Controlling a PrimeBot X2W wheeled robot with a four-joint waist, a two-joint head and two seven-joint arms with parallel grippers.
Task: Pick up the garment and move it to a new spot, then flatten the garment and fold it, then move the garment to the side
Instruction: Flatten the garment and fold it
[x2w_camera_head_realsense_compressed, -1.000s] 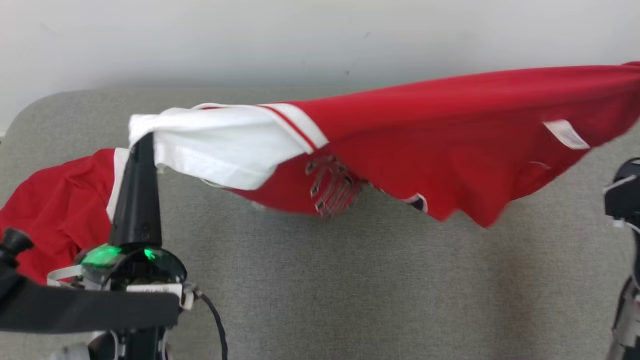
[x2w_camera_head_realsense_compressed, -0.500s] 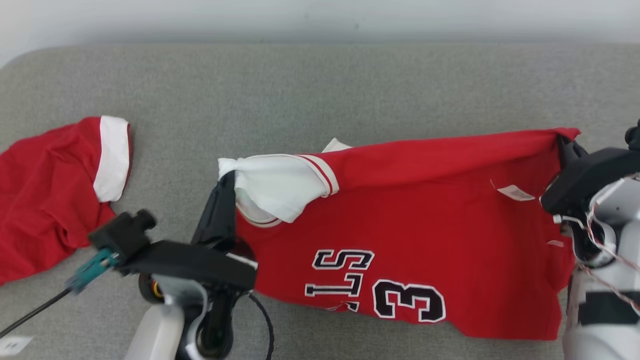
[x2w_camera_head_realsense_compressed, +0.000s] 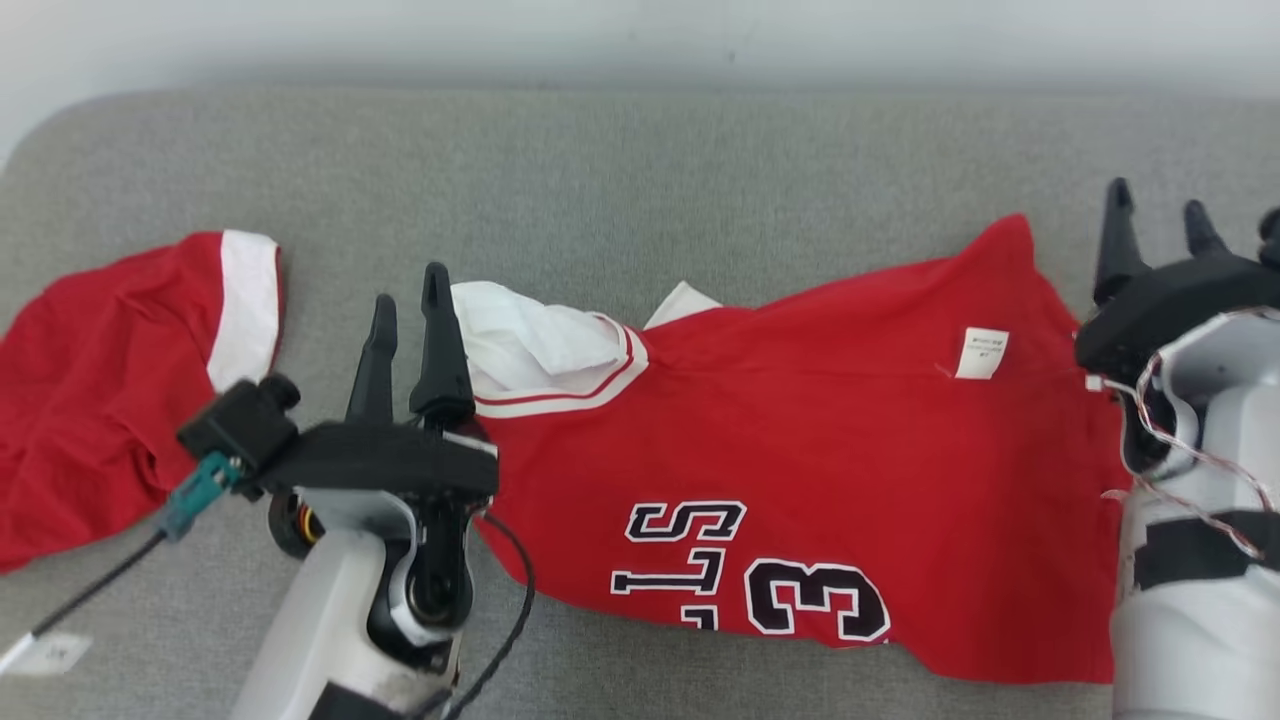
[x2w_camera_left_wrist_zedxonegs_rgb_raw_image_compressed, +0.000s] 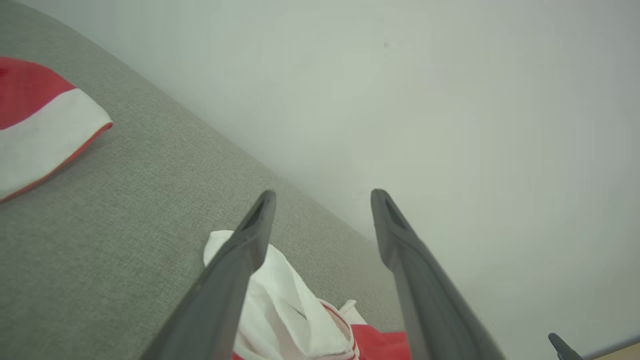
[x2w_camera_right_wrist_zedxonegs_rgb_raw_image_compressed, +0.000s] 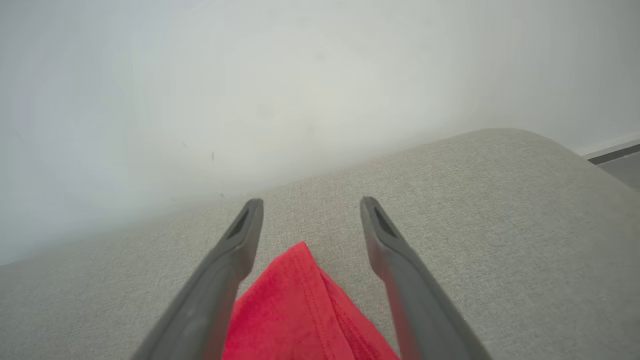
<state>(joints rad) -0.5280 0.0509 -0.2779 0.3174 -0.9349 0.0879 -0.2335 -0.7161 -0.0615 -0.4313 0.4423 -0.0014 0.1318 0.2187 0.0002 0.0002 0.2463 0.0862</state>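
Left gripper (x2w_camera_head_realsense_compressed: 409, 285) fingers spread and empty, right gripper (x2w_camera_head_realsense_compressed: 1156, 196) likewise

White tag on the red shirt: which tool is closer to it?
Right. The right tool, open, sits just beyond the shirt corner near the tag; the left tool, open, is at the shirt's opposite end.

The red garment (x2w_camera_head_realsense_compressed: 800, 470) with white sleeve and black lettering lies spread, slightly rumpled, on grey fabric.

Seemingly a bare indoor test room: a grey fabric-covered table (x2w_camera_head_realsense_compressed: 640, 180) with rounded corners stands against a plain white wall (x2w_camera_right_wrist_zedxonegs_rgb_raw_image_compressed: 250, 75) just beyond both jaws.
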